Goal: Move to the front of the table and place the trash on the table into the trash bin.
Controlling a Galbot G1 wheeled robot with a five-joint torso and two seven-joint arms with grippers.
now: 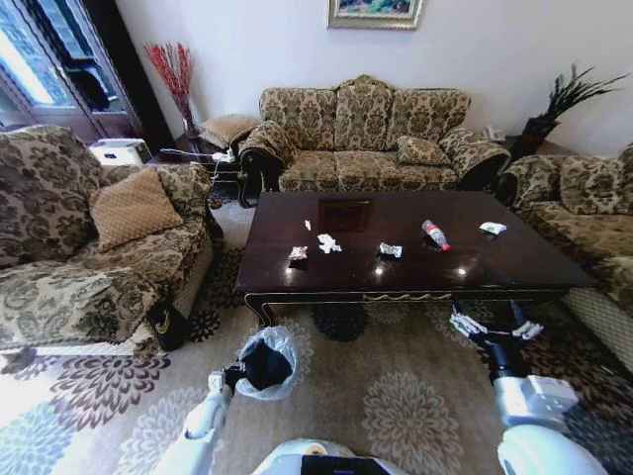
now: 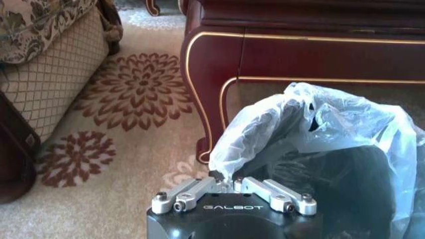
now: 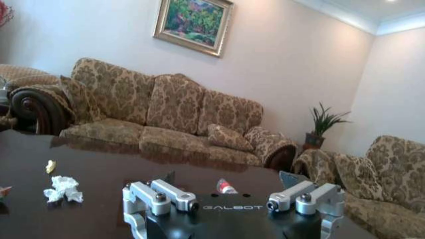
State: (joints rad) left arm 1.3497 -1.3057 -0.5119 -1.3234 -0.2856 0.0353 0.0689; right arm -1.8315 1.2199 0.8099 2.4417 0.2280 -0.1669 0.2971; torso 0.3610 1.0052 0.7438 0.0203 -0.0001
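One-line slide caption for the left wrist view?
Left tool grips the trash bin's bag beside the table's leg.

The counter (image 1: 514,259) lies broad and mostly bare, its few scraps — crumpled white paper (image 1: 328,243), two wrappers (image 1: 298,253) (image 1: 391,250), a bottle (image 1: 435,235) and a further wrapper (image 1: 493,228) near the far right corner — lying well apart, with open wood between them and along the near edge. Sofas stand close off the far, left and right edges, leaving only narrow strips of carpet there. Before the near edge the carpet (image 1: 396,366) is open, save at the near left corner, where the bagged trash bin (image 1: 265,364) stands just beside the counter's leg with the left tool (image 2: 232,191) closed on the bag's rim, and toward the near right corner, where the right tool (image 1: 492,329) hangs with fingers spread.
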